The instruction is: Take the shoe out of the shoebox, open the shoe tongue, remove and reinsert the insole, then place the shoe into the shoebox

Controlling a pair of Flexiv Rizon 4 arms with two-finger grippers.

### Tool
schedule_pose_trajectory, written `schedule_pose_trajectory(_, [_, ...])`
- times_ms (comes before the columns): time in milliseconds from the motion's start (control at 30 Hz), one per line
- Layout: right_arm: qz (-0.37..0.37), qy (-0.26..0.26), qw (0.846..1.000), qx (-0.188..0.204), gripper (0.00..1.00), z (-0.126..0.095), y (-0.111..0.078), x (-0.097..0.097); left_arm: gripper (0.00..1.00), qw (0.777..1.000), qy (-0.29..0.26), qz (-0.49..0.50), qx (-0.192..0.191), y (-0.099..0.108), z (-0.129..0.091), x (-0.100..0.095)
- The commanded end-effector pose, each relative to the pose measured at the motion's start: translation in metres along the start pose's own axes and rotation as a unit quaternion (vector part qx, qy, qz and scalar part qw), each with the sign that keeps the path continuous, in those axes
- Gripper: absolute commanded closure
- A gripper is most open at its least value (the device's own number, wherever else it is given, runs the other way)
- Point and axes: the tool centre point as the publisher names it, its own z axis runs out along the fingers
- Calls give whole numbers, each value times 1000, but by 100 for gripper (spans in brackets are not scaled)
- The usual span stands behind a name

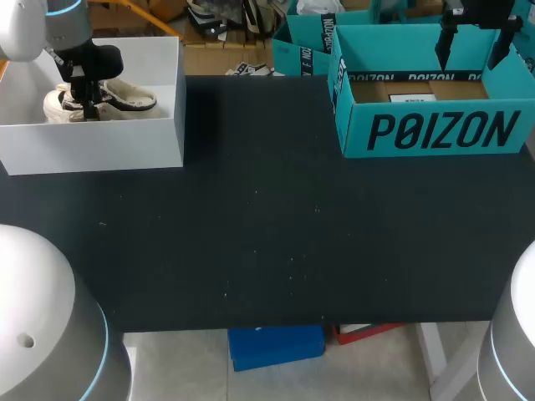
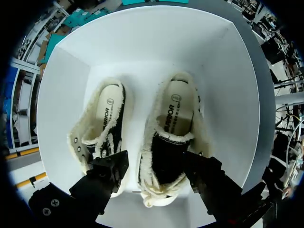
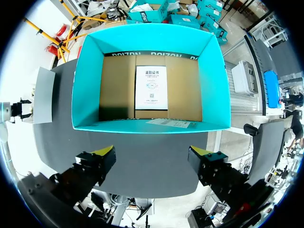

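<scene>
Well, the left gripper [image 2: 154, 173] sits spread astride one shoe [image 2: 173, 128] in the white box [image 1: 159, 125], upper left of the head view. It should sink lower, pinch squarely, then lift straight. The right gripper [image 3: 152, 161], also spread, hangs by the teal box [image 3: 85, 85].

One black table [image 1: 267, 242] carries one white box [image 1: 92, 150] holding two cream shoes [image 2: 173, 118] and one teal shoebox [image 1: 435, 134] holding seemingly two papers, a printed card [image 3: 151, 88] and a loose slip [image 3: 168, 123], with two grippers, the left gripper [image 2: 154, 173] and the right gripper [image 3: 152, 164].
</scene>
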Motion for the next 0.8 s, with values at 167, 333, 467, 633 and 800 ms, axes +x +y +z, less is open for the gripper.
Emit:
schedule_pose_trajectory(167, [0, 0, 1000, 0, 0, 0, 0, 0, 55, 1000, 4, 2, -4, 3, 21, -8])
schedule_pose_trajectory(333, [0, 0, 1000, 0, 0, 0, 0, 0, 53, 1000, 3, -1, -9, 5, 31, -9])
schedule_pose_trajectory(467, [0, 0, 1000, 0, 0, 0, 0, 0, 53, 1000, 6, -2, -14, 8, 43, -11])
schedule_pose_trajectory(633, [0, 0, 1000, 0, 0, 0, 0, 0, 54, 1000, 8, -4, -19, 11, 53, -13])
schedule_pose_trajectory(800, [0, 0, 1000, 0, 0, 0, 0, 0, 56, 1000, 13, -8, -20, 14, 57, -18])
